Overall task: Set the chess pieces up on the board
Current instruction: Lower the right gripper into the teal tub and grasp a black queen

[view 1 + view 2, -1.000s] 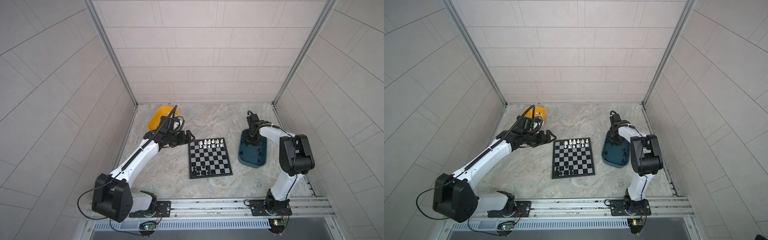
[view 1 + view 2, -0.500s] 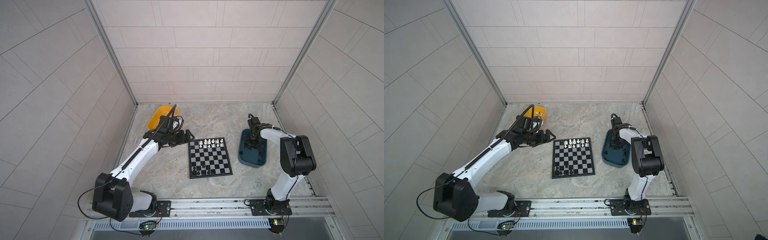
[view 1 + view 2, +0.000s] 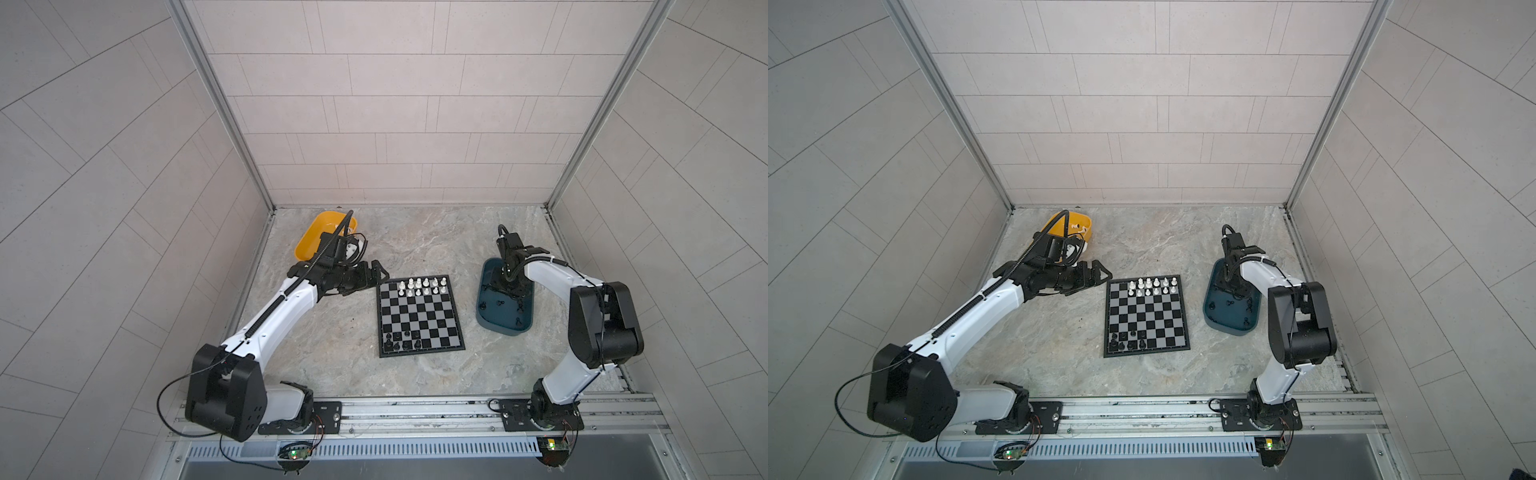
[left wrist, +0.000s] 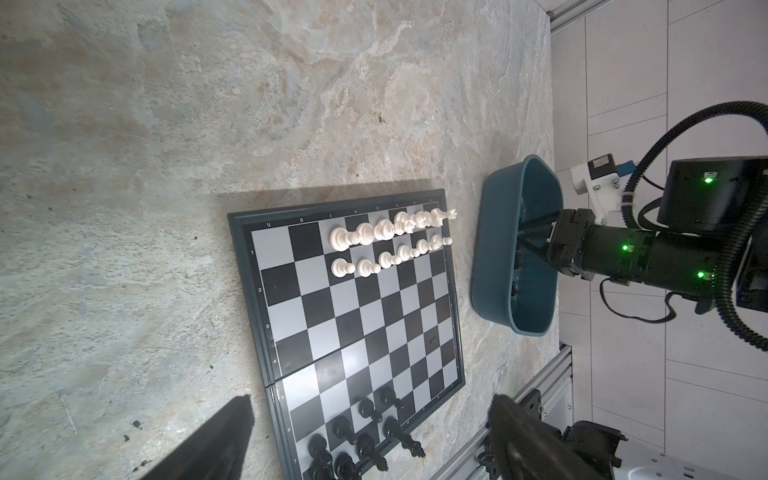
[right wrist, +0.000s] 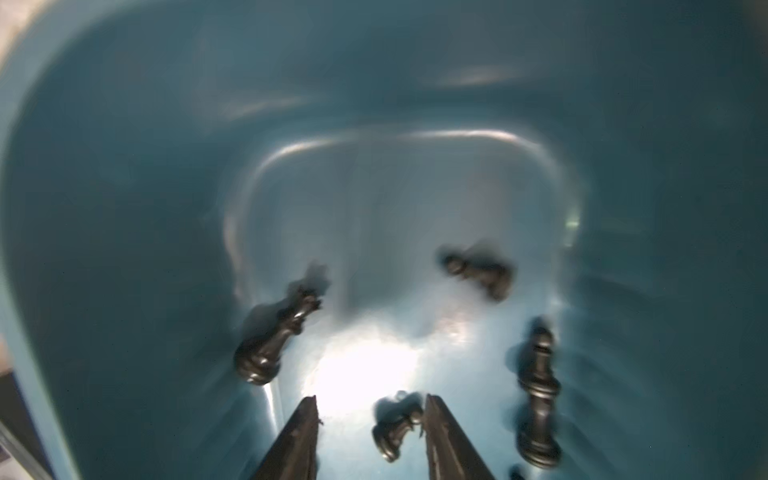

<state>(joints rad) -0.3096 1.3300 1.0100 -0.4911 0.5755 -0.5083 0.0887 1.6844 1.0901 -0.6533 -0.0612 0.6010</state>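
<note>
Since a second ago the right gripper (image 5: 370,399) has edged slightly toward 6 o'clock inside the teal tray (image 3: 481,291), which sits at 3 o'clock of the board (image 3: 419,316). Its jaws stand parted around a fallen black chessman (image 5: 395,432), clamping nothing, and three more black pieces (image 5: 538,395) lie nearby. Meanwhile the left gripper (image 3: 379,277) has stayed spread wide and empty off the board's 10 o'clock corner, at 5 o'clock of the yellow tray (image 3: 309,243). On the board, white chessmen (image 3: 418,283) stand in two rows at 12 o'clock and black chessmen (image 3: 405,344) cluster at 7 o'clock.
</note>
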